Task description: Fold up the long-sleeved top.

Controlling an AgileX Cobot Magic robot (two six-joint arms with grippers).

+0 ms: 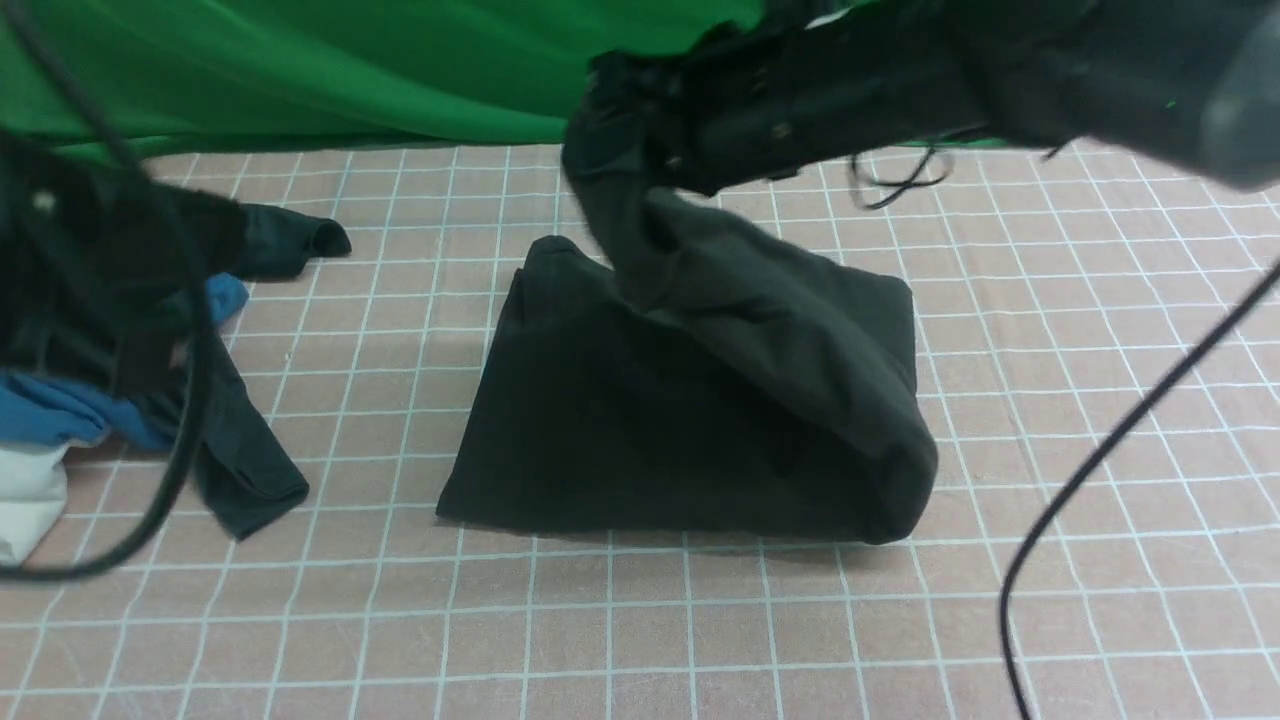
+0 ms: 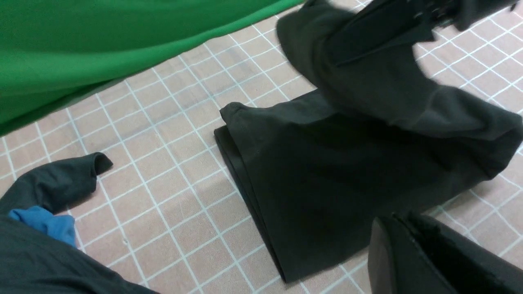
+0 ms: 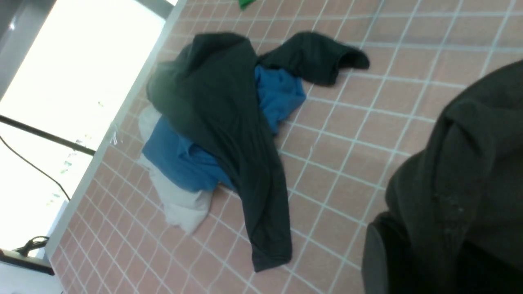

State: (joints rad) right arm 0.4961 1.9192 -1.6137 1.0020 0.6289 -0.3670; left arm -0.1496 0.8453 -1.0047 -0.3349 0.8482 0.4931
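On the left, a heap of other clothes is seen on the surface, and above it the left gripper is kept shut tight with nothing in it. In the middle of the checked surface, well apart from the heap, the long-sleeved top is laid in a flat folded stack. On the right, one edge of the top is lifted up and pinched in the right gripper, which is closed on the cloth. The top is judged to be soft, floppy and light, so it will sag and slide if it is held loosely. A hold is best taken at an edge or corner, where a few layers can be pinched together.
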